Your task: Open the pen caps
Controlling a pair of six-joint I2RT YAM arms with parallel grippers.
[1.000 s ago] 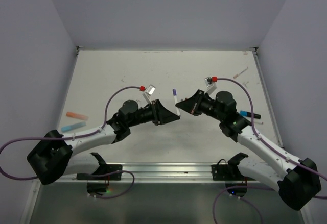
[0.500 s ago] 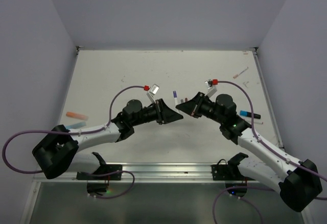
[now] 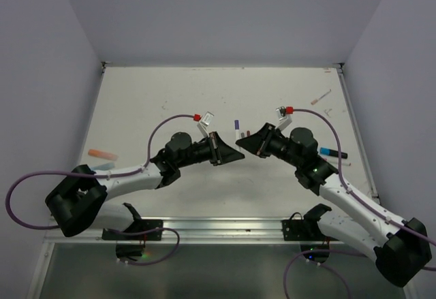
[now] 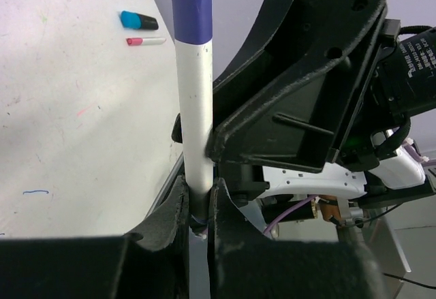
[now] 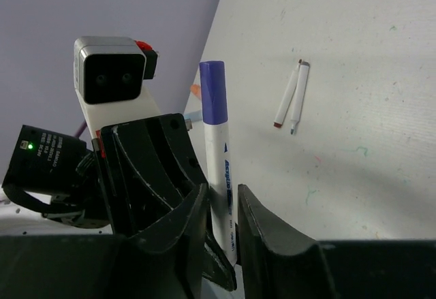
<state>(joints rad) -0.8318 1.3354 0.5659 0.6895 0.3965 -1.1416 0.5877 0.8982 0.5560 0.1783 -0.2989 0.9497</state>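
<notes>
Far left on the tabletop (image 3: 170,95): one orange marker (image 3: 102,154), lying flat, well apart from the arms. Left tool (image 4: 197,207): clenched on the lower white barrel of a pen (image 4: 194,122). Purple cap (image 4: 191,6): seated on that pen's upper end, raised off the tabletop between both tools. Right tool (image 5: 223,221): fingers flank the same barrel, and I cannot tell whether they press it. Far right: blue cap (image 3: 325,151) on a black marker (image 3: 340,154), lying flat.
</notes>
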